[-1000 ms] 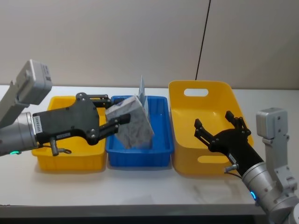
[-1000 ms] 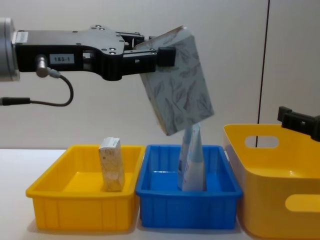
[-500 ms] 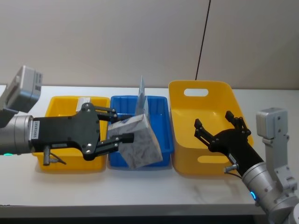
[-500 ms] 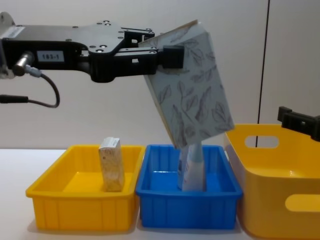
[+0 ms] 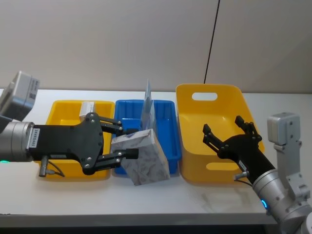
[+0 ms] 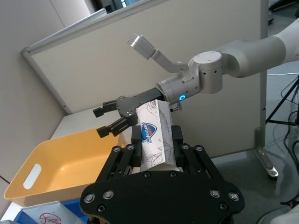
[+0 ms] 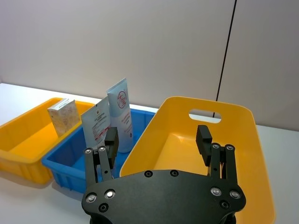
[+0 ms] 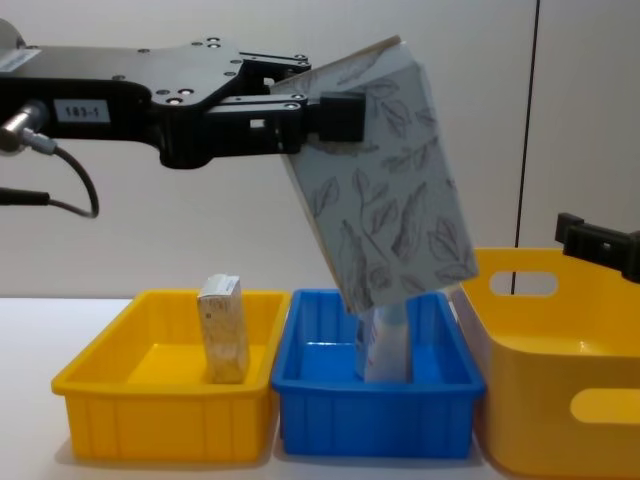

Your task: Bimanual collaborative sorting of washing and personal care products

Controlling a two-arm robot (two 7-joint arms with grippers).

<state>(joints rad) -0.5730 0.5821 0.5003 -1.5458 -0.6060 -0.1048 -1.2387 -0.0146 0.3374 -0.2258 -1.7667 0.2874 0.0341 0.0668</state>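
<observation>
Fingers of the left gripper [image 5: 130, 143] grip a tilted leaf-print carton [image 5: 146, 160] in the air over the near side of the blue bin [image 5: 168, 127], where a tube [image 5: 148, 105] stands, while the right gripper [image 5: 223, 127], fingers spread, hovers over the large yellow bin [image 5: 204, 96].

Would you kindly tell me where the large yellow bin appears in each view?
Head view: large yellow bin, right of the blue bin.
Left wrist view: the bin, beyond the carton in the left pincer.
Right wrist view: the bin, under the right pincer.
Chest view: the bin, lower right corner.
Shared landmark: the open right pincer above it.
</observation>
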